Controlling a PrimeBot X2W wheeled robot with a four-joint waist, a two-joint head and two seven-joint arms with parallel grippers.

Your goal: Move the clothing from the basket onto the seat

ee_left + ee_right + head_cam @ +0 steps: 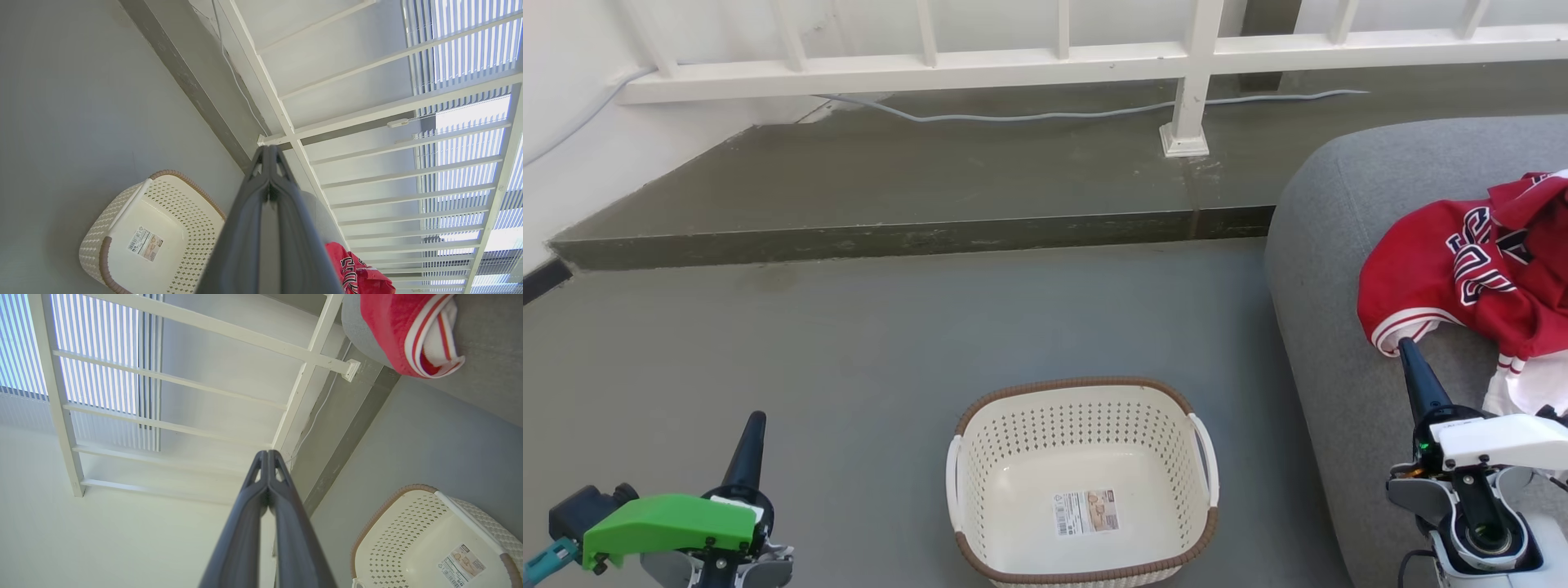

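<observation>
Dark-fingered left gripper (pixel 756 426) and right gripper (pixel 1408 353) sit nearest, each pinched together and holding nothing. Next out, the cream perforated basket (pixel 1086 425) has nothing in it but the sticker label (pixel 1086 512) on its floor. Beyond it, the red Bulls jersey (pixel 1437 278) lies heaped on the grey seat (pixel 1323 245), white cloth (pixel 1523 390) alongside. The transfer looks still to be done to me. The next call is opening the right gripper to grasp the jersey's hem.

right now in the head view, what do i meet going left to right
left gripper → basket → seat, with the clothing lying on it
</observation>
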